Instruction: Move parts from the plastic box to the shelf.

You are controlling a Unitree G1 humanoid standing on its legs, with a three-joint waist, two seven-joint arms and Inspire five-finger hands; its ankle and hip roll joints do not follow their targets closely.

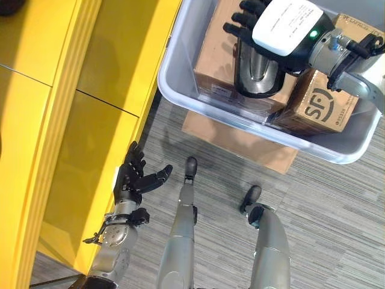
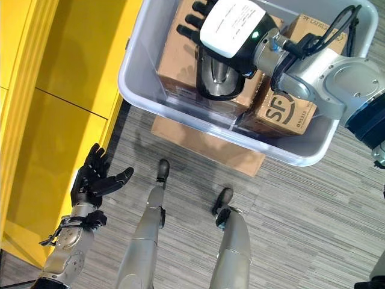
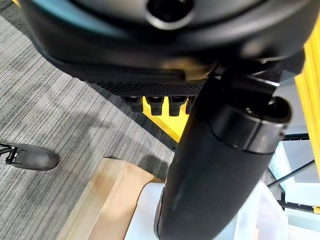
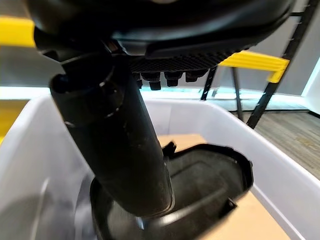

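Part: black-rimmed, metal-bodied piece, lying on a cardboard box inside the plastic box, which rests on a cardboard box on the grey floor. Right hand: directly over the part, fingers reaching past its far rim and thumb lying across its open top in the right wrist view; the fingers are open, not closed round it. Long axis of the part: runs roughly across the reach of the right hand, with the open rim turned up toward the palm. Left hand: low and well apart from the box, beside the yellow shelf, fingers spread and relaxed, holding nothing. Nearer hand: the right, by far; the part lies straight beneath it, while the shelf lies across to the robot's left, on the far side of the box wall. Judgement: pick step in hand, nothing yet transferred from this view; the lift must clear the box rim before swinging left toward the shelf.
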